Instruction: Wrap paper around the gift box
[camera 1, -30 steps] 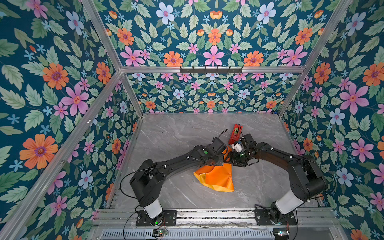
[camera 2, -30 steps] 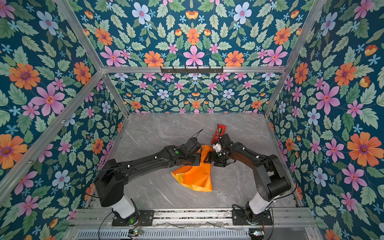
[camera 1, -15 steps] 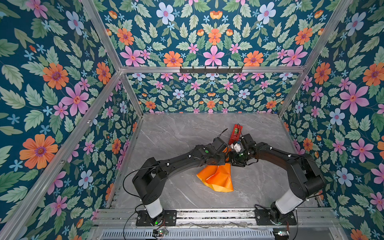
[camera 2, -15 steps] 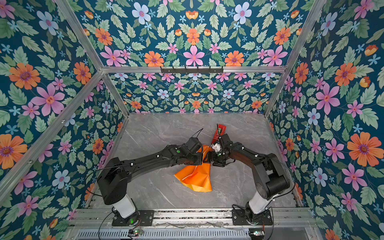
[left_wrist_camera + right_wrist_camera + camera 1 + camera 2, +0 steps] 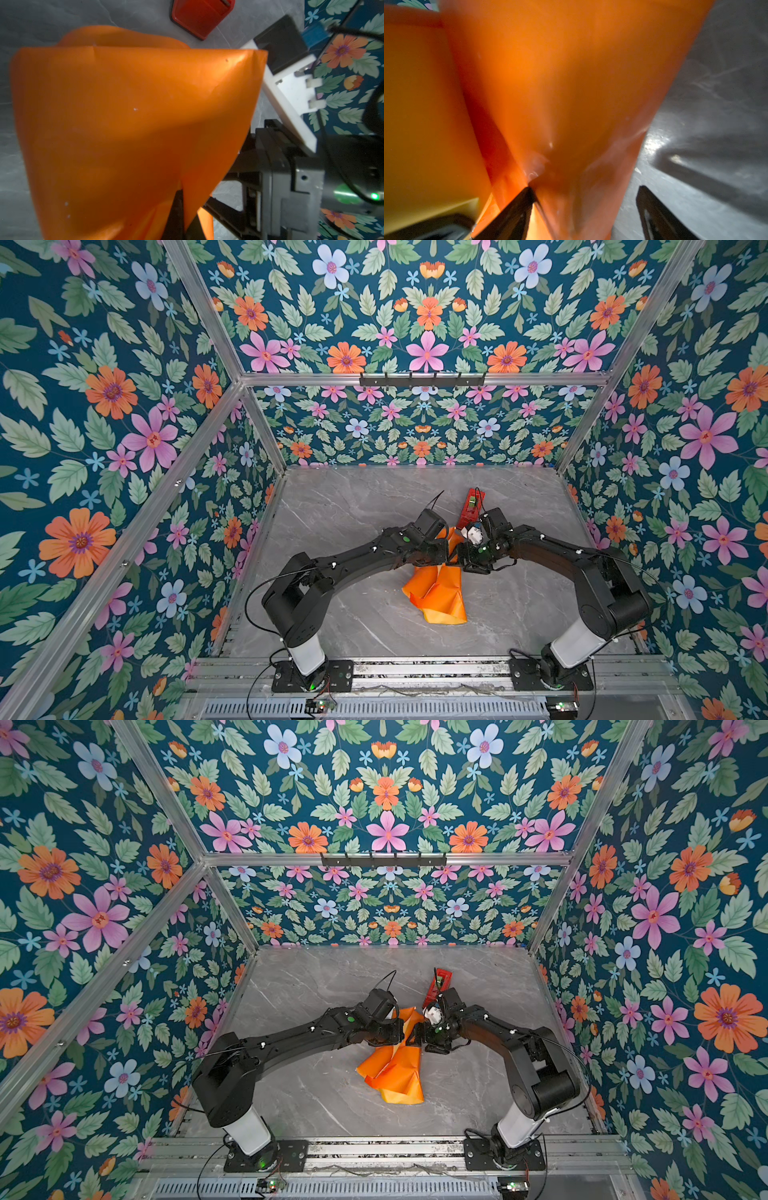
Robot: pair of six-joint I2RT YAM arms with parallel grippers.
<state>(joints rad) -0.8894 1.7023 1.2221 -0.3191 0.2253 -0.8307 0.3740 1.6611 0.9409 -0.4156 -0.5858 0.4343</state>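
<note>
in both top views the paper sagged crumpled onto the bench; no gift box showed. only the left wrist view showed my left end effector clamped on a fold. right wrist view: my right end effector gaped around it. light, limp, slippery, i judged; pinch edges.

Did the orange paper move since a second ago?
Yes. In a top view the paper bunched narrower: its left edge slid rightward across the grey table, while its near corner stayed put.
</note>
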